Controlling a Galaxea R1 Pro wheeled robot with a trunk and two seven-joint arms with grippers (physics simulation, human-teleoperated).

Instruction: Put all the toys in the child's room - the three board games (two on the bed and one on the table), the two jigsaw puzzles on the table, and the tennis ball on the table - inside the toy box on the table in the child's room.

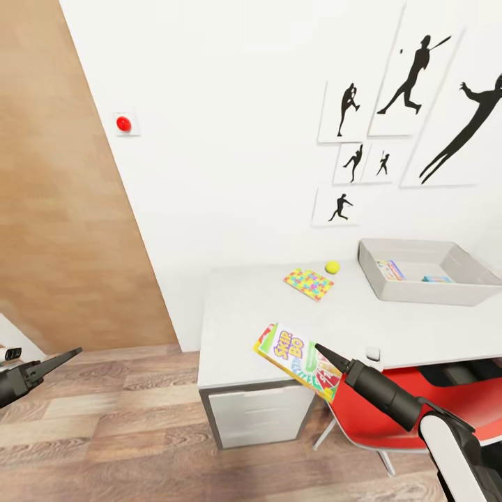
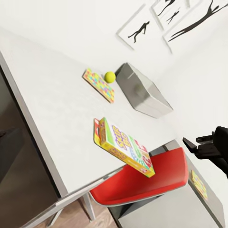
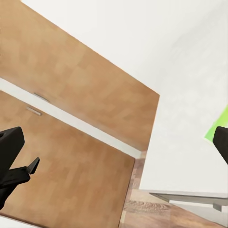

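While right gripper [image 1: 322, 348] is empty, table holds one board game [image 1: 298, 360], one jigsaw puzzle [image 1: 309, 284], one tennis ball [image 1: 332, 267]

You have the toy box [image 1: 464, 291] at the table's [image 1: 230, 348] right, ball [image 1: 332, 266] and puzzle [image 1: 309, 284] mid-frame, the game box [image 1: 298, 360] seemingly overhanging the front edge.

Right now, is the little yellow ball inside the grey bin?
No, the ball lies on the table beside the bin, next to the puzzle.
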